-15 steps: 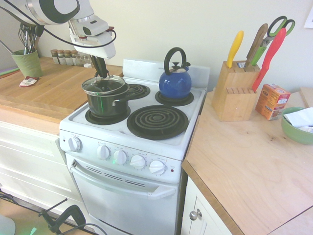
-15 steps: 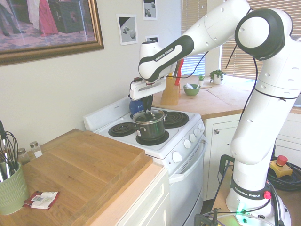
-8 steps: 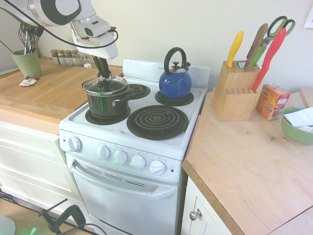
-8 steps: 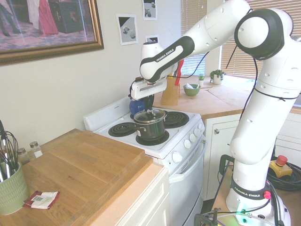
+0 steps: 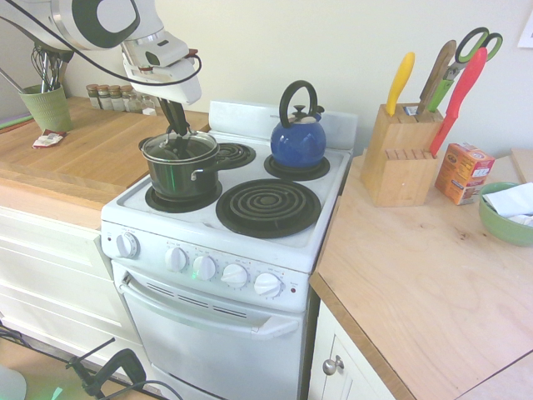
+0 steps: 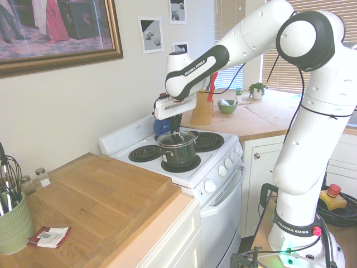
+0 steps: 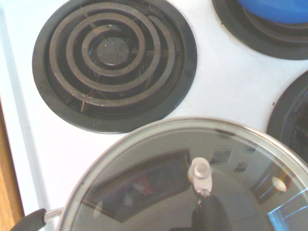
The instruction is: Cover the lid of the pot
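The lid (image 5: 178, 147) sits on the pot (image 5: 181, 177) at the left of the frame, on the front burner of the stove (image 5: 250, 229). The gripper (image 5: 176, 133) is pinched tight on the lid's knob. It should check the rim sits flat, then let go gently.

The white arm rises from its base, bends at a high black-banded elbow joint and slopes down across the room to the wrist. The wrist is pitched steeply downward, with only a slight lean off vertical. The tool (image 5: 176, 133) hangs below the white wrist block, its two dark fingers drawn fully together into one narrow stem, their tips at the lid (image 5: 180, 147) knob.
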Controlling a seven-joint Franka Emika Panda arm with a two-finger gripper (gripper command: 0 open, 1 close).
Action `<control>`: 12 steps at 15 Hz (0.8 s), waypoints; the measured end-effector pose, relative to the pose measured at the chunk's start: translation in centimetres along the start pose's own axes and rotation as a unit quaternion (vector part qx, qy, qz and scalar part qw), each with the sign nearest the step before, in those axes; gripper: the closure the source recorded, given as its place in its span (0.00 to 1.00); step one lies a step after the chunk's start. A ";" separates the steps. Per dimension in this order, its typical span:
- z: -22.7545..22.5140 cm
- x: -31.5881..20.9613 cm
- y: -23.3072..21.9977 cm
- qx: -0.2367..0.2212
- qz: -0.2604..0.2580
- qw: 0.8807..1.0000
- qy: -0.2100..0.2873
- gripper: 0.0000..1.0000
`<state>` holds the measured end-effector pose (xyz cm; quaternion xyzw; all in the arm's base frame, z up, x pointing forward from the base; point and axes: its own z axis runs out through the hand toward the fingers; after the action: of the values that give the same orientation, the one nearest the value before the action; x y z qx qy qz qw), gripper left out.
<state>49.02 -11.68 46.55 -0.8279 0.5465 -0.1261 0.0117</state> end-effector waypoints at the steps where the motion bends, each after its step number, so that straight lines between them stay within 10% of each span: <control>1: 0.0 0.0 0.0 0.000 0.000 1.000 0.000 1.00; 12: 0.0 -0.5 0.8 -0.004 -0.003 1.000 0.001 1.00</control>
<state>48.10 -11.52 46.35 -0.8294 0.5444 -0.1251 0.0077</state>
